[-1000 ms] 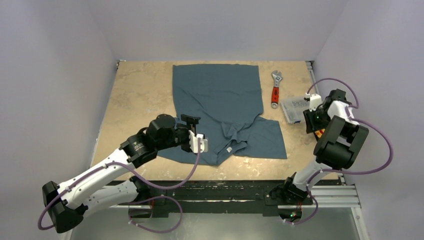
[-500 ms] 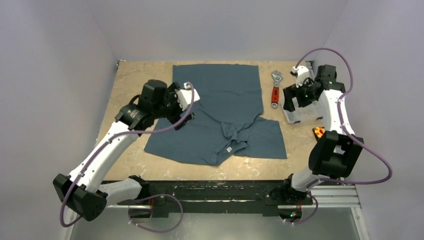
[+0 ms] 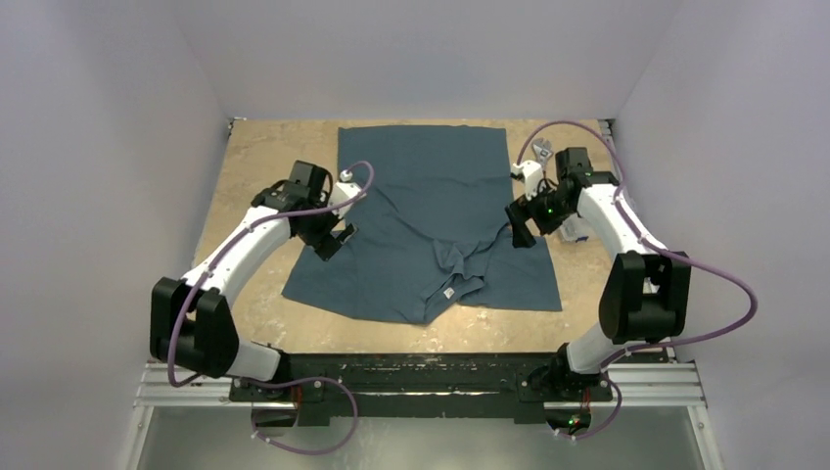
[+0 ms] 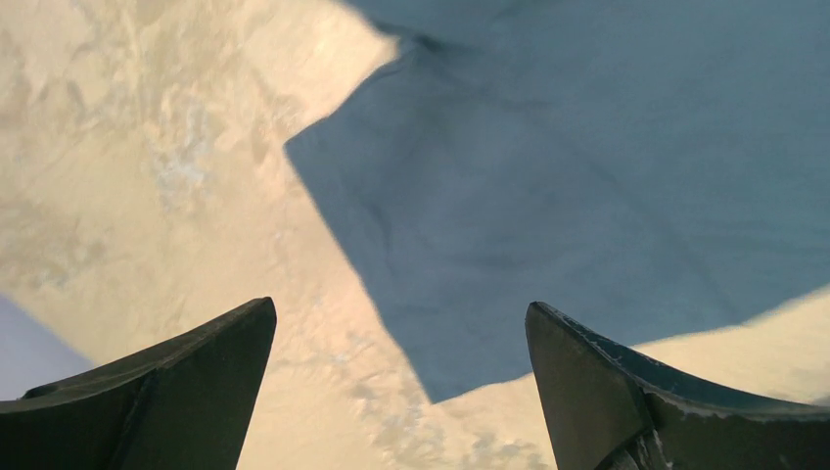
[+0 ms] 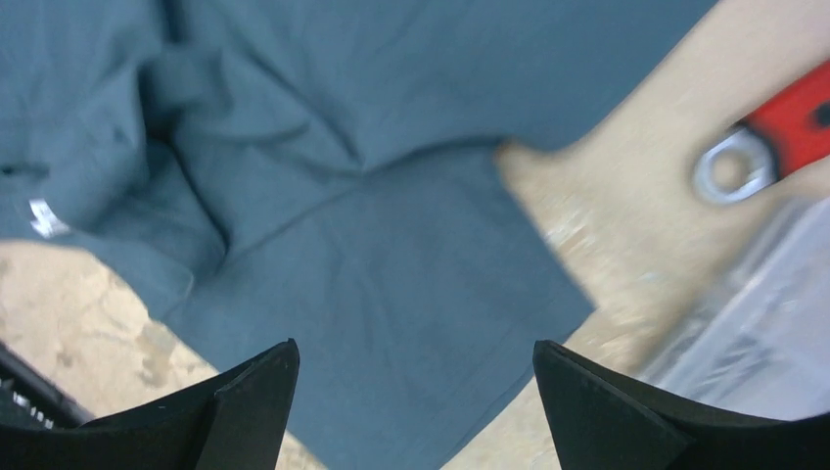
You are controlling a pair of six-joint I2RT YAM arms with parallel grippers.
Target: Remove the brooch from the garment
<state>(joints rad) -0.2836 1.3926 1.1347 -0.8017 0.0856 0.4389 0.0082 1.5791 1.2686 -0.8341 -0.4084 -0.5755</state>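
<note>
Cloth is covering the middle of the beige stone-patterned desk (image 3: 264,157): the large slate-blue short-sleeved T-shirt (image 3: 431,186) is lying spread flat. Its hem is pointing toward the far wall. Its rumpled collar, with the small white neck tag (image 3: 448,293), is facing the arm bases.

The left pincer (image 3: 331,240) is hanging over the sleeve on that side. Through its wrist camera its two dark fingers (image 4: 196,392) are standing wide apart with nothing between them, and the sleeve's edge and bare desk are lying below.

The right pincer (image 3: 516,225) is hovering over the opposite sleeve, close to where it joins the body. It is likewise spread open and gripping nothing, as the right wrist view is showing.

Just beyond that sleeve, the red-handled adjustable wrench (image 5: 793,108) is resting on the desk beside a clear plastic box (image 5: 754,333).

I am not making out the flower-shaped brooch in any view, so I cannot tell where it is sitting.
</note>
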